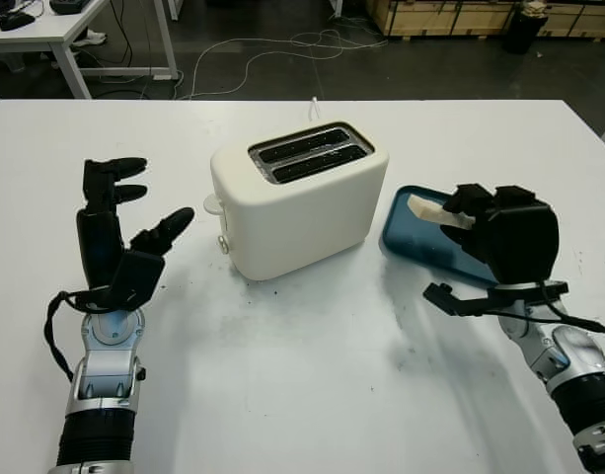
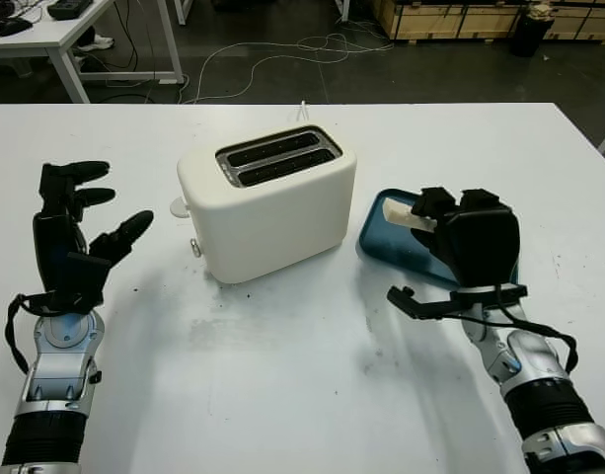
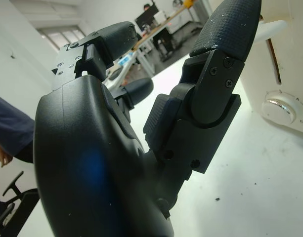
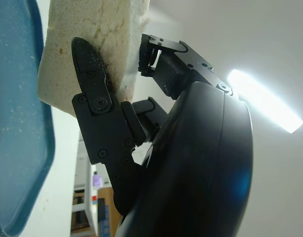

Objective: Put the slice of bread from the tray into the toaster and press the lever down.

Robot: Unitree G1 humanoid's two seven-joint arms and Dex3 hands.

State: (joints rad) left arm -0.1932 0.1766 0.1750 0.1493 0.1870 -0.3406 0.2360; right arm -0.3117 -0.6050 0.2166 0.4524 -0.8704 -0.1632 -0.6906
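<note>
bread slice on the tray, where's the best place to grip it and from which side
Pinch the bread slice across its two broad faces near one end, coming from the robot's side of the blue tray. It is thin and flat, so the faces give the fingers area. The right hand already grips it this way.

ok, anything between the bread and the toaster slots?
Nothing visible. The right hand grips the bread slice over the blue tray, right of the toaster. Both slots are open and empty, and the gap between is bare table. The left hand is open, left of the toaster.
</note>
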